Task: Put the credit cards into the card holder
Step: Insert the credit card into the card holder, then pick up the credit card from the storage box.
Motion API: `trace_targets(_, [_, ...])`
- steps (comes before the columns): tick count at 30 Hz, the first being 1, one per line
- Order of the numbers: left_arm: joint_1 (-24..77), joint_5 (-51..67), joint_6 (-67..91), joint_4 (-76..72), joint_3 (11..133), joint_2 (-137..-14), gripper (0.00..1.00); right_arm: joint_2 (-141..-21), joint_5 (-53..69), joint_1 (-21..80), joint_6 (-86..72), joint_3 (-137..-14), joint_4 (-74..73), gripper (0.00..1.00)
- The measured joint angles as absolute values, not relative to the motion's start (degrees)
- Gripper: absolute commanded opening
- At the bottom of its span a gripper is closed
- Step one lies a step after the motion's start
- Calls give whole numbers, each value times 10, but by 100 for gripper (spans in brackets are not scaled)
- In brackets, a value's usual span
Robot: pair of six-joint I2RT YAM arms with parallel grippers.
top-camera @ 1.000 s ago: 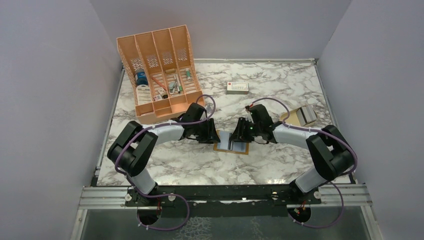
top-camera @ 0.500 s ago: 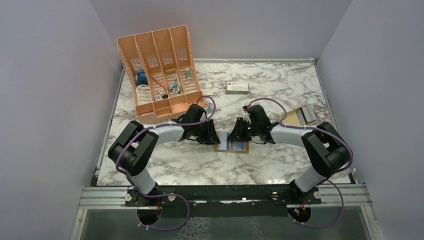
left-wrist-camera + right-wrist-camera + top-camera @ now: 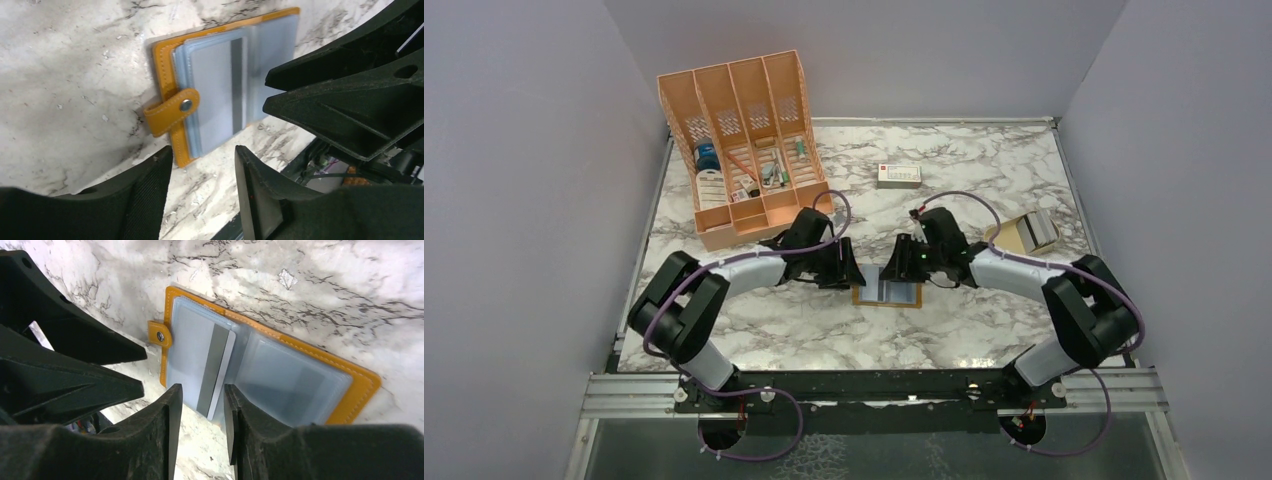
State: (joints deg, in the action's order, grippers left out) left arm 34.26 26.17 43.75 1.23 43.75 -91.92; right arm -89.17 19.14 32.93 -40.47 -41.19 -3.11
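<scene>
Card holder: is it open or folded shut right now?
Open. The card holder lies spread flat on the marble, clear sleeves exposed, strap unfastened, one card among them.

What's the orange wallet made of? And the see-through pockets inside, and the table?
The card holder looks like mustard-orange leather or fake leather: matte, stitched edge, shiny metal-looking stud. Its pockets look like soft clear plastic, slightly glossy. The table looks like marble, though the veins could be printed.
</scene>
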Motion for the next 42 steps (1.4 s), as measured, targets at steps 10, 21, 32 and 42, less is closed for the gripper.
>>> trace_targets(10, [343,256,402,90,465,-809,98,-800,39,326,-307,-491,-176,40])
trace_targets(21, [342,230,318,199,489,-697,99,-801,-182,246,-186,-612,-319,40])
trace_targets(32, [334,189,255,238,481,-660,99,-853,-294,71,-91,-619,-350,45])
trace_targets(42, [333,164,248,266,480,-627,99,-928,-339,21,-39,-628,-344,49])
